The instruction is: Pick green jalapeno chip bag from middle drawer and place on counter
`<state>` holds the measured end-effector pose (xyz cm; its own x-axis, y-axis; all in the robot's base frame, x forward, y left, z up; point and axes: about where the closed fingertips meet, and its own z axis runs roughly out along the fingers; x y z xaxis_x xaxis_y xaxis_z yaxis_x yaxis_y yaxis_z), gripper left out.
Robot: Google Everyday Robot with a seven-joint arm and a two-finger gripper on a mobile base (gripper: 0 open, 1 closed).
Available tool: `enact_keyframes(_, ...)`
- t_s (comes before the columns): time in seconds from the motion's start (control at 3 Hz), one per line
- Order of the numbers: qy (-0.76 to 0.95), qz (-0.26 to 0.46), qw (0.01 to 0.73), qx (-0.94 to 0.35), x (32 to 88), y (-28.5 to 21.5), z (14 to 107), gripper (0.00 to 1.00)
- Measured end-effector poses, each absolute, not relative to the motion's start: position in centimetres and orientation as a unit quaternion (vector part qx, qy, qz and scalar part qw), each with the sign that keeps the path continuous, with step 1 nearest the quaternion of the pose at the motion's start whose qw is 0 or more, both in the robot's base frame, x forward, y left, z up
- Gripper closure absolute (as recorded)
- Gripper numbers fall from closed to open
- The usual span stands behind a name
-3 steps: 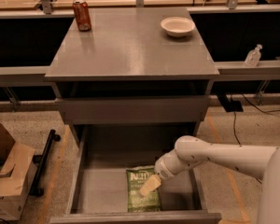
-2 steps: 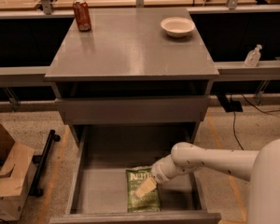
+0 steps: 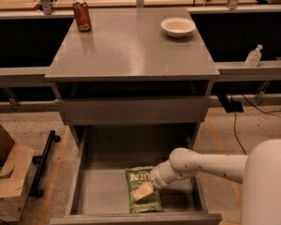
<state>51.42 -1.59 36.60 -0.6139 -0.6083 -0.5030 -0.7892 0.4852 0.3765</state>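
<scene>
Camera view counts one red soda can [image 3: 81,15] and one white bowl [image 3: 178,26], well apart on the counter [image 3: 131,50]. Below it are two drawers. The upper drawer [image 3: 131,110] shows only its plain front. The middle drawer [image 3: 100,193] is pulled out and holds one thing, the green jalapeno chip bag [image 3: 152,204], lying flat near the front wall. The gripper [image 3: 143,191] rests on the bag inside that drawer; whether it is clamped or spread I cannot tell.

Cream end effector [image 3: 143,191] over green bag [image 3: 151,204] (white logo [image 3: 137,176]).
</scene>
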Motion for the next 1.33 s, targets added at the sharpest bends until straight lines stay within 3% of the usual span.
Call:
enact_keyframes(1.0, 0.852, 0.304, 0.151, -0.398, 51.0, -1.5, 35.7, 0.88)
enact_keyframes(1.33, 0.852, 0.304, 0.151, -0.398, 51.0, -1.5, 35.8, 1.0)
